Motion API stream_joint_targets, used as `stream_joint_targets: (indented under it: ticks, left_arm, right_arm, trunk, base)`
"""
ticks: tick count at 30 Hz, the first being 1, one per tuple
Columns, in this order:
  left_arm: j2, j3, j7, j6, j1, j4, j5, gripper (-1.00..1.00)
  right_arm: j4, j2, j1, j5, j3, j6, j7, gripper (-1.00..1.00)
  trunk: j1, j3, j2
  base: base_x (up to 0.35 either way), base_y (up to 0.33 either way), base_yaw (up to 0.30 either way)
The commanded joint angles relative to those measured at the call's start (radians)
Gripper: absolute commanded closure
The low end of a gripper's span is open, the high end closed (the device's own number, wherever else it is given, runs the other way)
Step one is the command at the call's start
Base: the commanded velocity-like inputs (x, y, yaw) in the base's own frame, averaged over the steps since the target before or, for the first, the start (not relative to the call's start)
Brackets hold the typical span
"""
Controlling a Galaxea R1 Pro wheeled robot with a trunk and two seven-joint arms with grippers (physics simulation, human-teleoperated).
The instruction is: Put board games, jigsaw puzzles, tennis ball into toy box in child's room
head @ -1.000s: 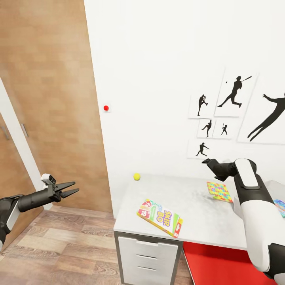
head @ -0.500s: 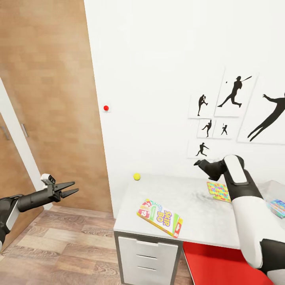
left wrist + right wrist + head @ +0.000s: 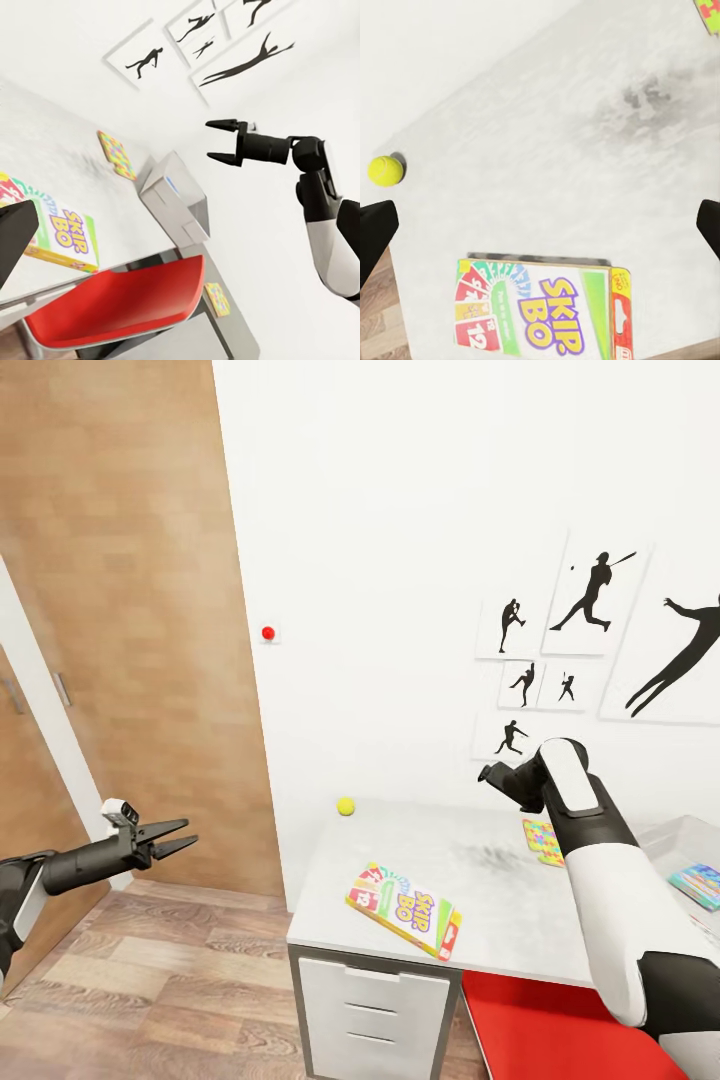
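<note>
Reaching over the desk [image 3: 500,900], the right tool [image 3: 490,773] hangs with fingers apart and empty, the tennis ball [image 3: 345,806] beyond it near the wall and the board game [image 3: 405,908] below. Best to descend squarely over whichever is chosen. Left tool [image 3: 178,837] waits parted, well off the desk. Toy box [image 3: 174,196] contents cannot be told.

White wall [image 3: 400,510] carries black silhouette prints [image 3: 590,595] and a red button [image 3: 268,632]. Wood-panelled door [image 3: 130,610] stands left. Floor [image 3: 170,980] is wood plank; a red chair [image 3: 550,1030] sits under the desk.
</note>
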Motion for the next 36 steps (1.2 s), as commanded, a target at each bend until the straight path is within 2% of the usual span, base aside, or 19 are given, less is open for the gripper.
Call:
stream_joint_targets:
  ticks: [1,8,14,17,23,26,31,35,36]
  left_arm:
    - [0.0,0.0,-0.004,0.008,0.0,-0.001,-0.001,-1.0]
    - [-0.006,-0.002,0.003,0.005,0.0,-0.005,-0.016,-1.0]
    - [-0.006,0.004,0.126,0.005,0.0,-0.006,-0.03,-1.0]
    - [-0.006,0.002,0.148,0.005,0.0,-0.006,-0.035,-1.0]
    - [-0.007,0.0,0.286,0.004,0.0,-0.005,-0.088,-1.0]
    - [-0.005,-0.001,0.328,-0.001,0.0,-0.006,-0.099,-1.0]
    - [-0.002,-0.002,0.357,-0.038,0.001,-0.003,-0.115,-1.0]
    - [-0.004,-0.002,0.403,-0.061,0.002,0.002,-0.141,-1.0]
    - [-0.006,-0.002,0.431,-0.065,0.003,0.004,-0.153,-1.0]
  right_arm:
    - [-0.001,0.0,-0.001,-0.01,0.001,0.002,-0.01,-1.0]
    - [-0.001,0.0,-0.001,-0.01,0.003,0.001,-0.013,-1.0]
    - [-0.002,0.001,-0.001,-0.009,0.005,0.004,-0.015,-1.0]
    - [-0.002,0.008,0.0,-0.009,0.008,0.005,-0.017,-1.0]
    - [-0.001,0.028,-0.001,-0.004,0.01,0.004,-0.021,-1.0]
    - [-0.001,0.035,0.0,-0.004,0.011,0.003,-0.022,-1.0]
    - [-0.001,0.04,0.001,-0.004,0.011,0.002,-0.022,-1.0]
    - [0.002,0.042,0.001,-0.004,0.011,0.001,-0.022,-1.0]
    - [0.003,0.042,0.001,-0.004,0.011,0.001,-0.022,-1.0]
  trunk:
    - [0.0,-0.001,-0.001]
    - [0.0,-0.001,-0.001]
    - [0.0,-0.001,-0.001]
    - [0.0,-0.001,-0.001]
    - [0.0,-0.001,-0.001]
    - [0.0,-0.001,-0.001]
    - [0.0,-0.001,-0.001]
    - [0.0,-0.001,-0.001]
    - [0.0,-0.001,-0.001]
  base:
    - [0.0,0.0,0.0]
    - [0.0,0.01,0.0]
    - [0.0,0.002,0.0]
    - [0.0,0.0,0.0]
    - [0.0,0.0,0.0]
    - [0.0,0.0,0.0]
    - [0.0,0.002,0.047]
    - [0.0,0.125,0.205]
    - [0.0,0.133,0.252]
